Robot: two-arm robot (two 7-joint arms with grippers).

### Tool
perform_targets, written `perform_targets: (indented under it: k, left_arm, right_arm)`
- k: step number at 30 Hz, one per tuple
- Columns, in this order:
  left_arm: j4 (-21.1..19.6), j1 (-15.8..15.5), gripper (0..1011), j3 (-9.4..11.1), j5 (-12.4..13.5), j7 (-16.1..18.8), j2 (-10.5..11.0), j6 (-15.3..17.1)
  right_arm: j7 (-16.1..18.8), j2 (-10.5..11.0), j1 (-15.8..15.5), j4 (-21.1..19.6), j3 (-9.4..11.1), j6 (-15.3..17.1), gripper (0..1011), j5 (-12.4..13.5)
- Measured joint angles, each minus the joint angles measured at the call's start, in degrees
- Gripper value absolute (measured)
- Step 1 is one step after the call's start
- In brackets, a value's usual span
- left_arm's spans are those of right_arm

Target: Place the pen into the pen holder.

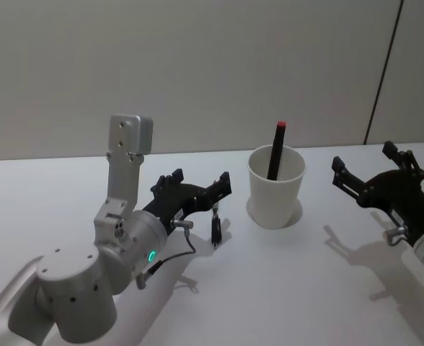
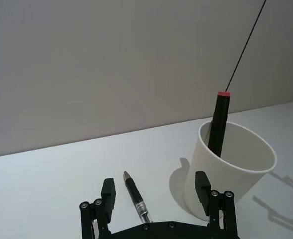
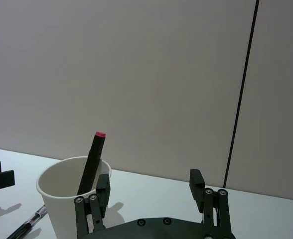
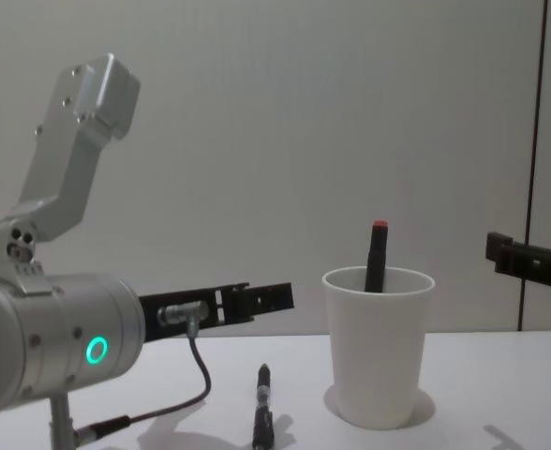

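Pen [image 1: 215,229] lies beside the cup [image 1: 275,193]; left pincer [image 1: 201,184], wide open and empty above it, should straddle its middle squarely before closing. Right pincer [image 1: 365,163] idles open near the right edge.

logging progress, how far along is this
Done: a red-capped pen stands in the pen holder. In hand: the open left gripper hovers over a second pen lying on the table. To do: grasp it, drop it in. Right gripper sits open beside the holder.

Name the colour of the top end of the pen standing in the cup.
Red; the standing pen shows best in the left wrist view.
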Motion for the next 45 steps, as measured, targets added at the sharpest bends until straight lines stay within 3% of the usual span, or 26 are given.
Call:
perform_targets:
  k: [6,12,14,24,45]
  left_arm:
    - [0.20,0.22,1001,0.51,1.18,2.67,-0.70,0.41]
    - [0.64,0.20,1001,1.25,4.40,4.55,-1.40,0.90]
    - [0.89,0.06,1001,1.62,6.58,5.18,-1.73,1.26]
    - [2.19,-0.53,1001,2.71,12.26,5.83,-2.82,2.31]
    - [5.61,-0.64,1001,3.28,14.99,6.69,-4.69,1.09]
  right_arm:
    - [0.00,0.00,0.00,0.00,0.00,0.00,1001,0.00]
    - [0.00,0.00,0.00,0.00,0.00,0.00,1001,0.00]
    - [0.00,0.00,0.00,0.00,0.00,0.00,1001,0.00]
    - [0.00,0.00,0.00,0.00,0.00,0.00,1001,0.00]
    - [0.00,0.00,0.00,0.00,0.00,0.00,1001,0.00]
